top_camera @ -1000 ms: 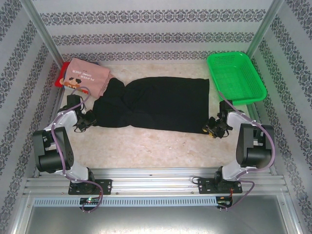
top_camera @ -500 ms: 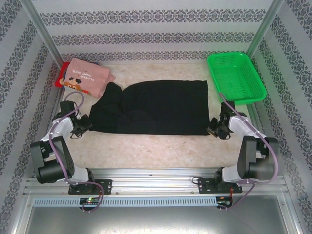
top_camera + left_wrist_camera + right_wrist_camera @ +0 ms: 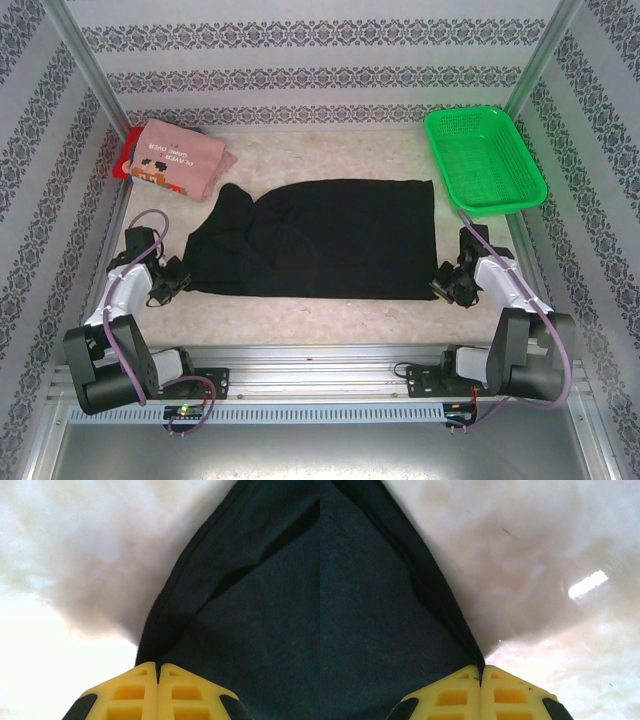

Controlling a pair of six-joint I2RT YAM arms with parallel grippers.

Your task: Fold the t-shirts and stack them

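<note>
From above, the black shirt [image 3: 320, 240] lies spread across the middle of the tabletop [image 3: 320, 315], wide from 9 to 3 o'clock, with some folds at its 9 o'clock end. The pink shirt [image 3: 180, 160] with white letters lies folded at 10 o'clock, on top of a red shirt [image 3: 124, 160] whose edge shows beside it. The green basket [image 3: 485, 160] stands at 2 o'clock, apart from the black shirt. The left tool [image 3: 178, 278] is at the 8 o'clock corner of the black shirt and the right tool [image 3: 443, 285] is at its 4 o'clock corner, both low on the tabletop.

In the left wrist view, the yellow fingers of the left tool [image 3: 158, 672] are pressed together and pinch the hem of the black shirt [image 3: 250, 605], which goes away toward 1 o'clock. The pale tabletop [image 3: 75, 555] is at 10 o'clock.

In the right wrist view, the right tool [image 3: 481, 672] is also pressed together on the hem of the black shirt [image 3: 370, 605], which spreads toward 10 o'clock. The tabletop [image 3: 545, 555] is at 2 o'clock.
</note>
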